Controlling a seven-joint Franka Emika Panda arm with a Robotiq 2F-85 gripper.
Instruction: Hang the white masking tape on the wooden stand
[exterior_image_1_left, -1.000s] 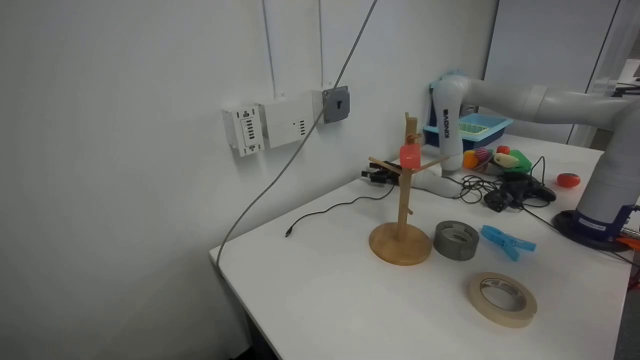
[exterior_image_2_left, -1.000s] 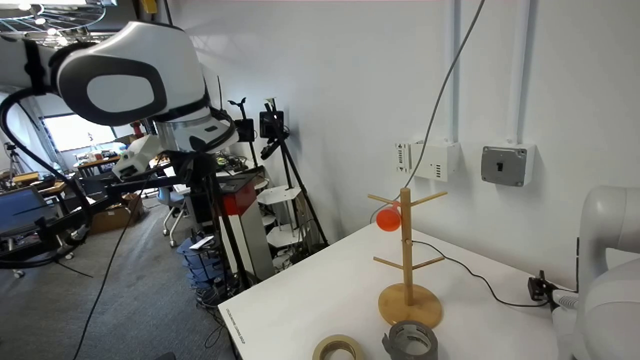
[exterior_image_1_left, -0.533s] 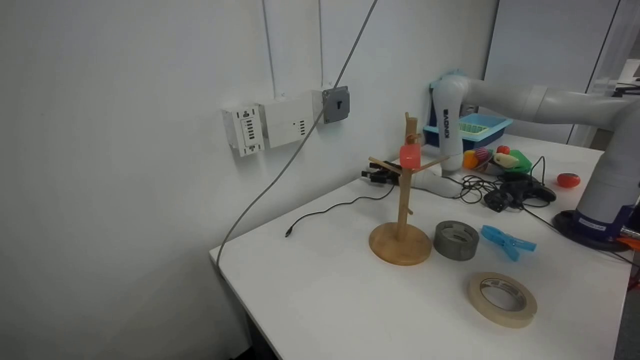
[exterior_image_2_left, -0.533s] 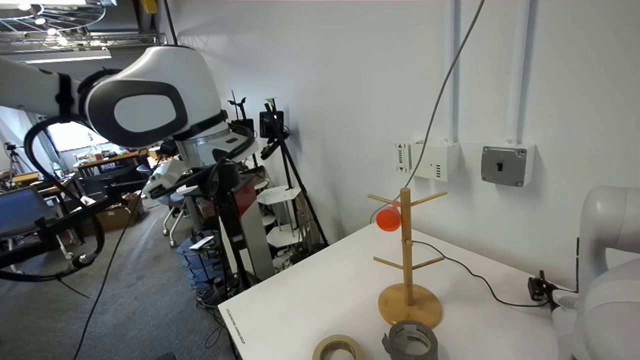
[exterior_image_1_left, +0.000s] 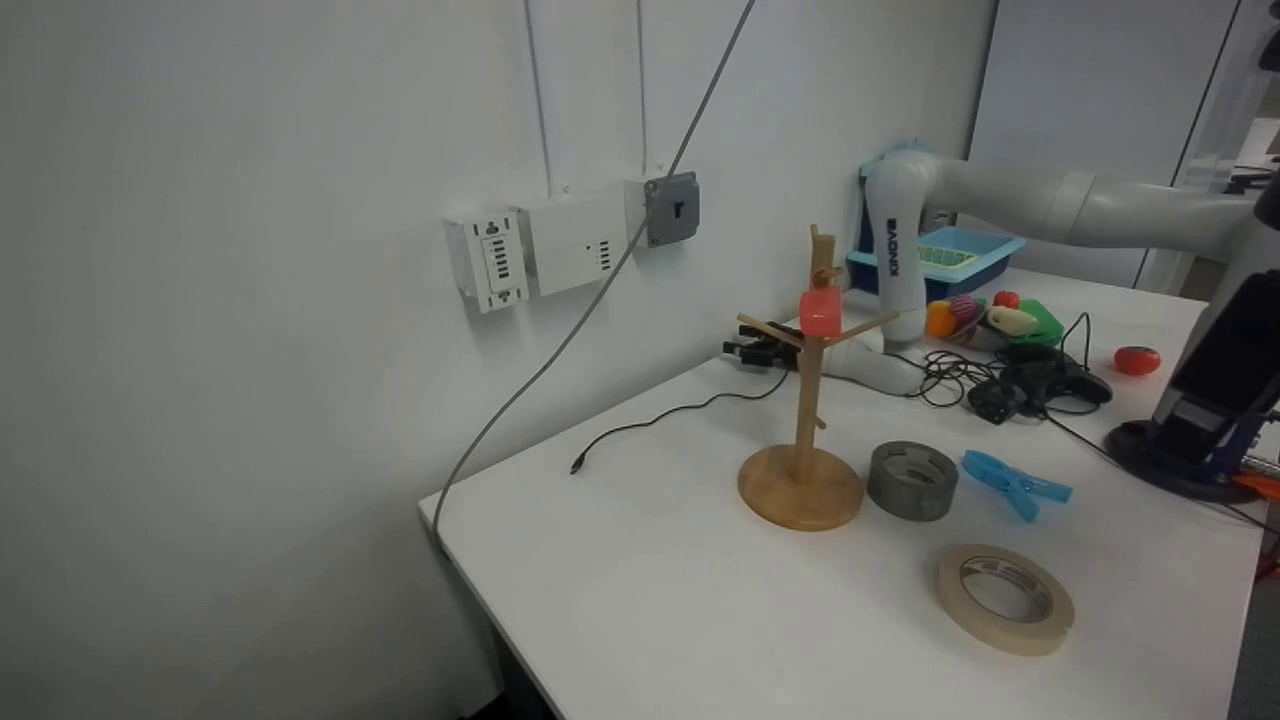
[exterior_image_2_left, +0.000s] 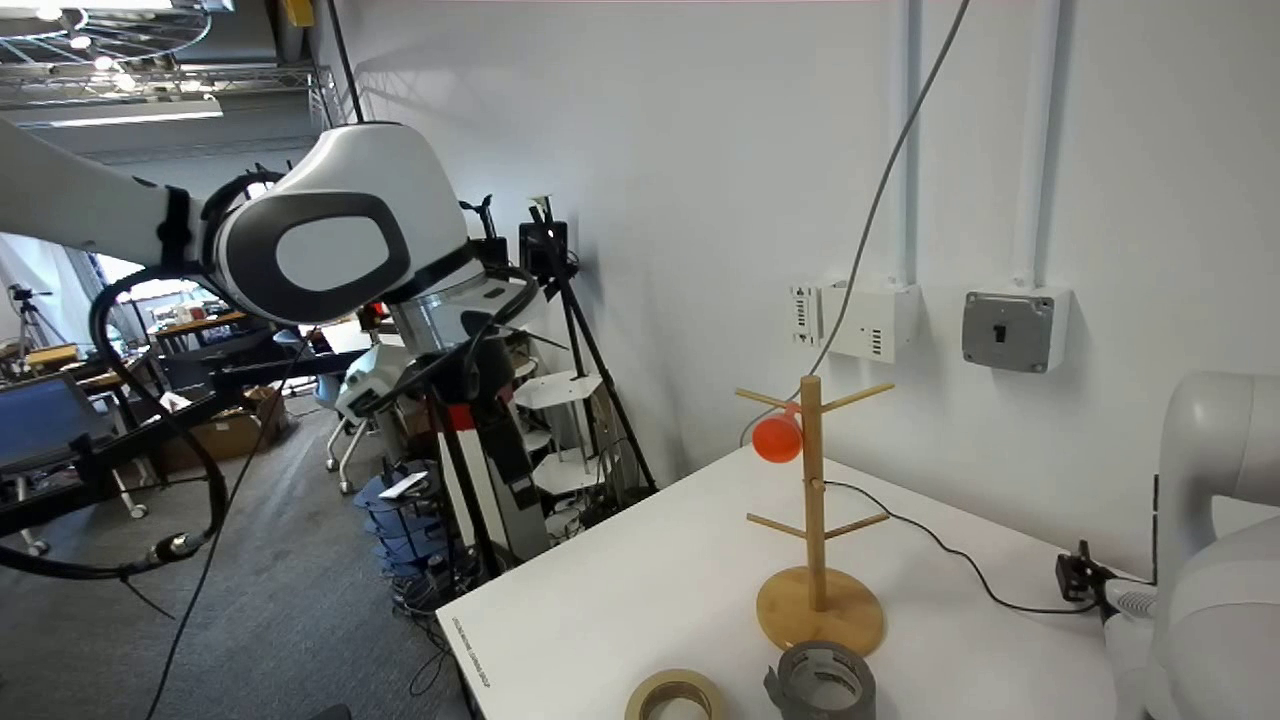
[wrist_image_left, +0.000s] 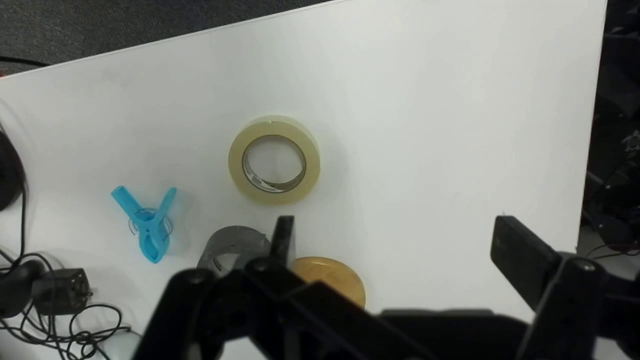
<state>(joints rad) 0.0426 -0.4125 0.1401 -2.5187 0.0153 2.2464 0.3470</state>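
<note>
White masking tape (wrist_image_left: 236, 161) lies flat on a smooth white worktop (wrist_image_left: 440, 150), its hole facing up and the axis through its core vertical, while the claw (wrist_image_left: 394, 235) of a white-and-grey robot arm (exterior_image_2_left: 340, 225) is spread wide, black fingers (wrist_image_left: 283, 235) well apart in the lower part of the wrist view. The cream ring, evenly round with a broad opening, sits apart from the wooden stand (exterior_image_2_left: 813, 465), nearer the edge beyond which dark carpet (wrist_image_left: 100, 30) shows in the wrist view. That view and an exterior view take in the whole ring, with printing inside its core; in an exterior view the frame's bottom edge crops it. The stand rises upright from a round, polished-looking base, its long axis vertical, slim pegs slanting up and outward, a round-faced orange-red piece (exterior_image_2_left: 777, 440) set high against the post; the wrist view catches only part of the base behind the claw. A dark grey tape roll (exterior_image_1_left: 912, 498), taller-walled than the ring, is close beside the base; whether they touch cannot be told. A blue clamp (wrist_image_left: 148, 220) with V-splayed handles shows in the wrist view and an exterior view. A two-tone blue tray (exterior_image_1_left: 1003, 247) and a red rounded object (exterior_image_1_left: 1137, 360) appear only in an exterior view, as does a black tripod (exterior_image_2_left: 548, 250).
</note>
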